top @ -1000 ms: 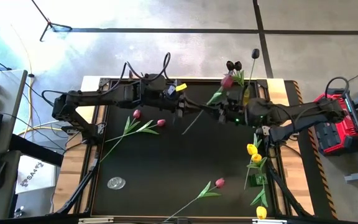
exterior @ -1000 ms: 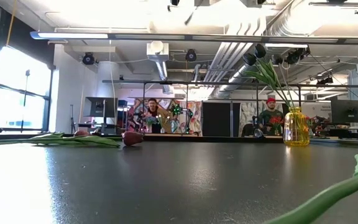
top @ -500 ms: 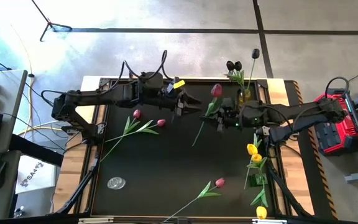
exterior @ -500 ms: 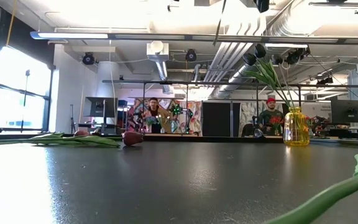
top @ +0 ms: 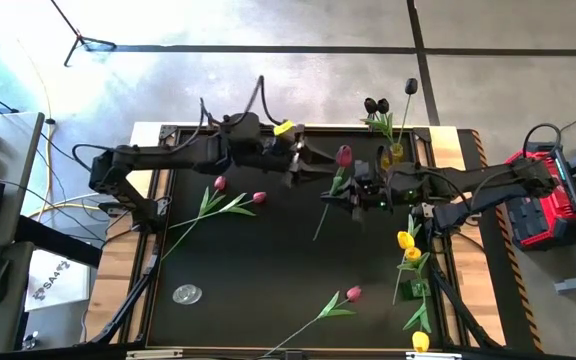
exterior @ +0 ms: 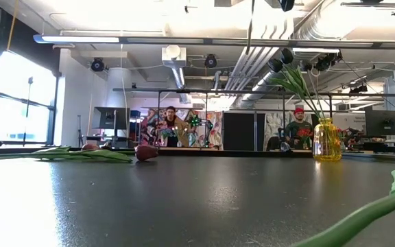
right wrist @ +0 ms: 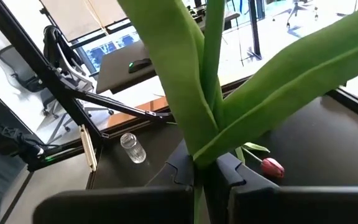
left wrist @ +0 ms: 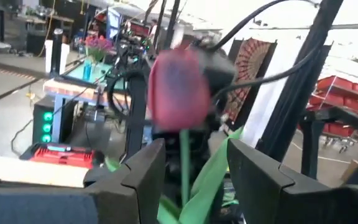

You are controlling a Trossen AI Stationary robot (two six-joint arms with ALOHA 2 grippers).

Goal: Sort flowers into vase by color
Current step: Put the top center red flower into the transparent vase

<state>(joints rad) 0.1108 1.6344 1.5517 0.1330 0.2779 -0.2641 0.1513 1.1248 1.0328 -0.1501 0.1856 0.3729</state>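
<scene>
right end effector (top: 353,192) was clamped on the stem of a pink tulip (top: 344,155), held up over the middle of the desk (top: 268,270). in the right wrist view the stem and leaves rose straight out from between the closed fingers (right wrist: 229,168). seen from above, the tulip's long axis ran from its head, toward the far edge, down to the stem tip nearer the desk's centre.

left end effector (top: 303,165) stood just beside the flower head, fingers apart, gripping nothing. in its wrist view the pink head (left wrist: 178,90) and stem sat in the gap between the two spread fingers (left wrist: 143,171), not pinched. my read: a handover, right arm carrying the flower.

the move ahead likely turns on the vase (top: 396,152) at the far right edge, which already held dark tulips (top: 376,104). it lay beyond the right end effector, nearer that arm than the left.

surface: dark matte desk. two pink tulips (top: 236,203) lay flat on the left side, one more (top: 338,300) near the front, yellow tulips (top: 408,248) along the right edge, and a small clear glass (top: 187,294) at front left.

room: open workspace, concrete floor; people (exterior: 172,123) showed far behind the desk in the low view.
</scene>
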